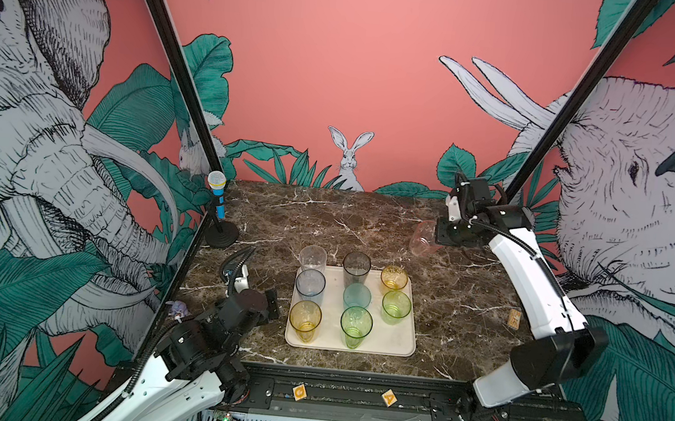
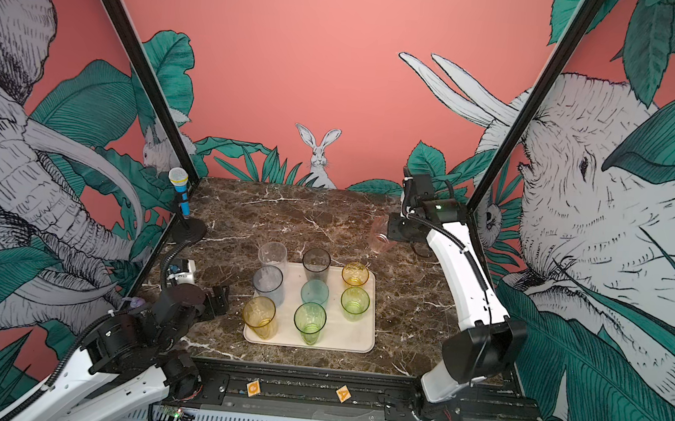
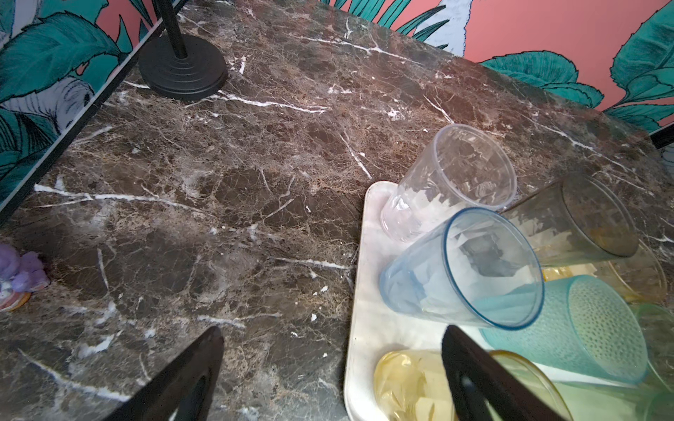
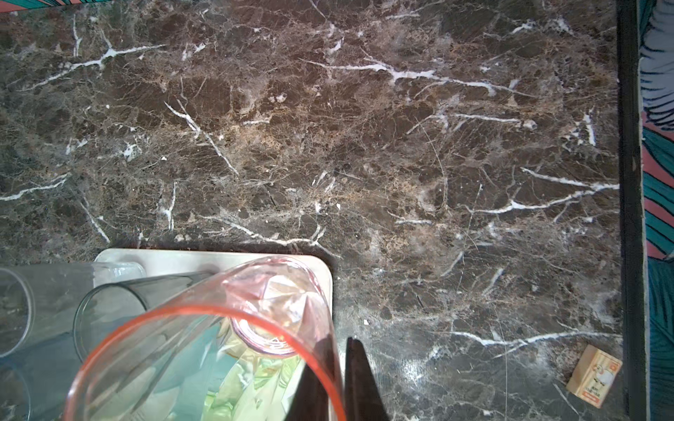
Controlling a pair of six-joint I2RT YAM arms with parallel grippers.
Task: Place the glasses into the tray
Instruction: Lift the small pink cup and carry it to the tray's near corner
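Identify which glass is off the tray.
The pink glass, held tilted by its rim in the right gripper; the other eight stand on the tray.

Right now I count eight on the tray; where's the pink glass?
In both top views the pink glass is held tilted by the right gripper, beyond the tray's far right corner.

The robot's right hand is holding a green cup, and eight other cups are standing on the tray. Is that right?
Almost. The right gripper holds a pink glass, not a green one. The right wrist view shows its pink rim pinched between the fingers. Eight others do stand on the tray.
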